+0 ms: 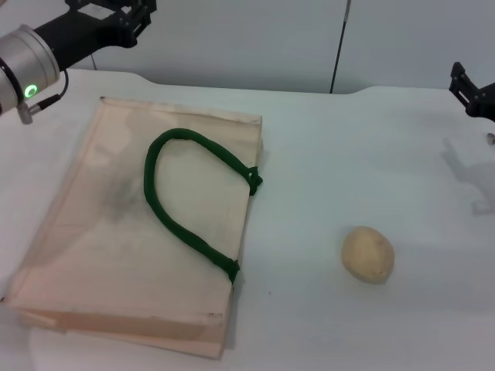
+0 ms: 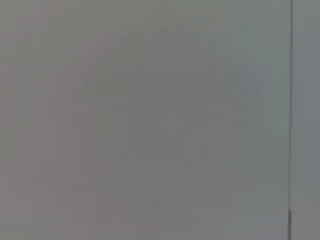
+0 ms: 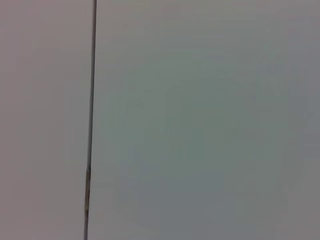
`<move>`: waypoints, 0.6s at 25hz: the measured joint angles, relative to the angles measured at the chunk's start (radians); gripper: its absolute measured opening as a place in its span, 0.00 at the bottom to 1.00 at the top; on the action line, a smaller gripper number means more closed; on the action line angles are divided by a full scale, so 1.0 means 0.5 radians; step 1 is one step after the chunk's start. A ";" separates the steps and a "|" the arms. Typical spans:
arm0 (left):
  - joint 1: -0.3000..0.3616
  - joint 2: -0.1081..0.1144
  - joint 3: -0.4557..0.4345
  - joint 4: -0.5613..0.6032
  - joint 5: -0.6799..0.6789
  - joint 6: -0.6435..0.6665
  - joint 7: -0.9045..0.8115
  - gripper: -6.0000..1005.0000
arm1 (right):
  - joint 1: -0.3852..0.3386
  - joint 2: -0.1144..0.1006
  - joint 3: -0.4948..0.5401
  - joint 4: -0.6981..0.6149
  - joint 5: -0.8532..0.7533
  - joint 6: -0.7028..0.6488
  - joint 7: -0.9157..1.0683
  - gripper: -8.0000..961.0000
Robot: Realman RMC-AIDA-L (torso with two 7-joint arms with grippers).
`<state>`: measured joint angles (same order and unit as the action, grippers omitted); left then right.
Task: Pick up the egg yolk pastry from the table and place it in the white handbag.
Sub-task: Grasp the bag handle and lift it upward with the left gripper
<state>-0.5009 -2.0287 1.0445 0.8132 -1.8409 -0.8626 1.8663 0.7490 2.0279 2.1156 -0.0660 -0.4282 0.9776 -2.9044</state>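
Note:
The egg yolk pastry (image 1: 368, 253), a small pale tan ball, sits on the white table (image 1: 371, 154) at the right of the middle. The white handbag (image 1: 116, 232), a flat cream tote with a dark green rope handle (image 1: 182, 197), lies flat at the left. My left gripper (image 1: 128, 15) is raised at the top left, above the bag's far corner. My right gripper (image 1: 472, 93) is at the right edge, raised, well behind and to the right of the pastry. Both wrist views show only a plain grey wall.
A grey wall with a dark vertical seam (image 1: 338, 46) stands behind the table. Bare table lies between the bag and the pastry and around the pastry.

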 joint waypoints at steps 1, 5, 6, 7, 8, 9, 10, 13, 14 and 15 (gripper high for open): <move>0.010 0.001 -0.001 0.050 0.077 0.000 -0.079 0.36 | 0.000 0.000 0.000 0.000 0.000 -0.004 0.002 0.79; 0.068 -0.001 0.001 0.305 0.416 -0.017 -0.452 0.32 | 0.002 -0.002 -0.001 0.006 -0.003 -0.066 0.020 0.79; 0.081 -0.003 0.001 0.369 0.501 -0.025 -0.563 0.31 | 0.002 -0.002 -0.001 0.009 -0.003 -0.077 0.022 0.79; 0.092 -0.003 0.002 0.436 0.593 -0.036 -0.689 0.30 | 0.002 -0.002 -0.001 0.011 -0.003 -0.080 0.022 0.79; 0.097 -0.003 0.002 0.493 0.671 -0.046 -0.793 0.31 | 0.001 -0.003 -0.001 0.013 -0.003 -0.082 0.023 0.79; 0.102 -0.002 0.001 0.554 0.772 -0.061 -0.924 0.31 | 0.000 -0.003 -0.001 0.014 -0.003 -0.082 0.023 0.79; 0.104 -0.001 -0.003 0.596 0.848 -0.074 -1.020 0.32 | 0.000 -0.003 -0.001 0.015 -0.003 -0.082 0.024 0.79; 0.098 0.004 -0.018 0.723 1.109 -0.151 -1.308 0.32 | 0.001 -0.003 -0.002 0.015 -0.003 -0.082 0.025 0.79; 0.094 0.006 -0.021 0.752 1.167 -0.173 -1.368 0.32 | 0.002 -0.003 -0.003 0.015 -0.002 -0.082 0.025 0.79; 0.088 0.007 -0.022 0.782 1.240 -0.205 -1.444 0.32 | 0.003 -0.003 -0.003 0.014 -0.002 -0.082 0.025 0.79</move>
<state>-0.4569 -2.0252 1.0333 1.2041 -1.2209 -0.9649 1.1441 0.7503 2.0263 2.1140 -0.0592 -0.4292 0.9367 -2.8918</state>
